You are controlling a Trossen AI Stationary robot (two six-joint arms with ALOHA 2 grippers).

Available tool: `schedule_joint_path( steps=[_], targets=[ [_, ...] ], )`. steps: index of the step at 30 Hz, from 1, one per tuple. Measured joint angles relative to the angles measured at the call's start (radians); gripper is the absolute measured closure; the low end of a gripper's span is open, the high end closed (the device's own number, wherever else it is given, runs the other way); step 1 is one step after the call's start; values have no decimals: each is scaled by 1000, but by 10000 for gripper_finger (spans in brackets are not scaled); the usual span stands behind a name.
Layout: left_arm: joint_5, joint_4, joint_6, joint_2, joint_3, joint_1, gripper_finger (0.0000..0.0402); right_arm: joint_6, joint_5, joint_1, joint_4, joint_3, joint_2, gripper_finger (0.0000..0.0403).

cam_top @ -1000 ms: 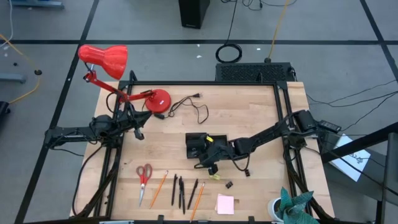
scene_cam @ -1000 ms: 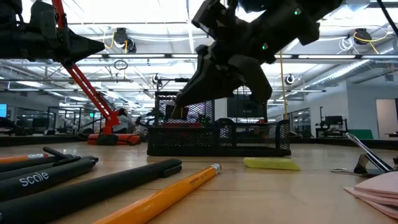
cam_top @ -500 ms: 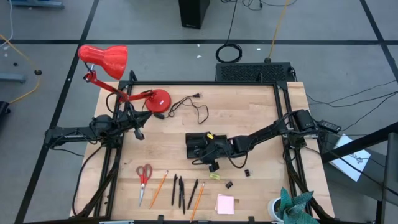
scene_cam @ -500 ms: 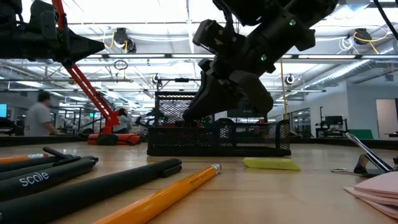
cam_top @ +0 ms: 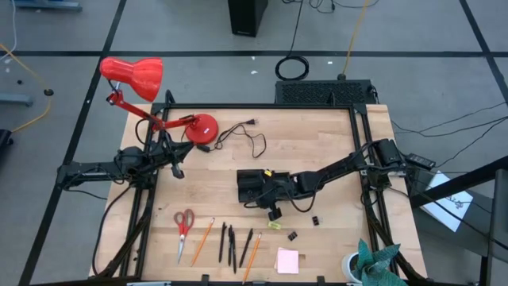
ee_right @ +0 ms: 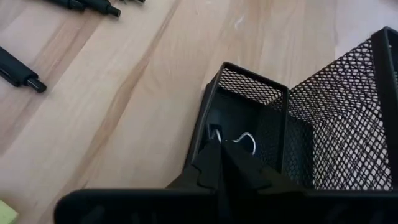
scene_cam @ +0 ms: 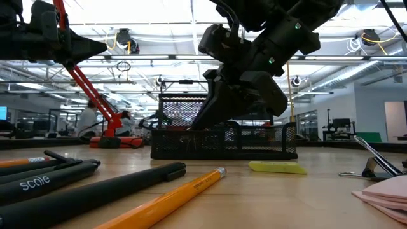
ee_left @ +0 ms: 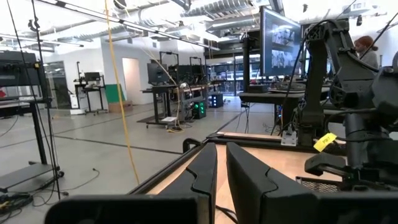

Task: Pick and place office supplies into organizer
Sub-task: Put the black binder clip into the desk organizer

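Barely started: right gripper (cam_top: 267, 208) over organizer (cam_top: 252, 187) mid-desk, jaws shut, holding a binder clip inside a small compartment, scissors (cam_top: 183, 228), pencils (cam_top: 202, 240), pens (cam_top: 231, 243), sticky pad (cam_top: 287, 260) unplaced along near edge; left gripper (cam_top: 178, 169) parked far-left, jaws nearly shut, empty.

I am counting one organizer (cam_top: 252, 187), one pair of red-handled scissors (cam_top: 183, 230), two orange pencils (cam_top: 202, 240), four dark pens (cam_top: 231, 243), two binder clips (cam_top: 292, 236) lying loose on the table, one small yellow item (cam_top: 274, 226), one pink sticky-note pad (cam_top: 287, 260) and one red desk lamp (cam_top: 151, 99).
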Motion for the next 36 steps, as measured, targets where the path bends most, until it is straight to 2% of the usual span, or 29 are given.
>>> schedule_joint_path(
  steps=[6, 13, 18, 21, 25, 27, 30, 36],
  targets=[
    [0, 0, 0, 0, 0, 0, 362, -13, 33, 0, 18, 0, -5, 379],
    [0, 1, -1, 0, 0, 0, 362, -18, 159, 23, -2, 0, -60, 305],
    [0, 1, -12, 0, 0, 0, 362, -2, 157, 54, -73, 0, -152, 257],
    [0, 0, -12, 0, 0, 0, 362, 21, 74, 87, -203, 0, -233, 243],
    [0, -3, -10, 0, 0, 0, 362, 117, -182, 118, -350, 0, -310, 239],
    [0, -3, -9, 0, 0, 0, 362, 159, -263, 139, -384, 0, -315, 240],
    [0, -2, -8, 0, 0, 0, 362, 171, -268, 177, -412, -13, -288, 245],
    [0, -2, -11, 0, 0, 0, 362, 209, -288, 197, -335, -89, -234, 244]
  ],
)
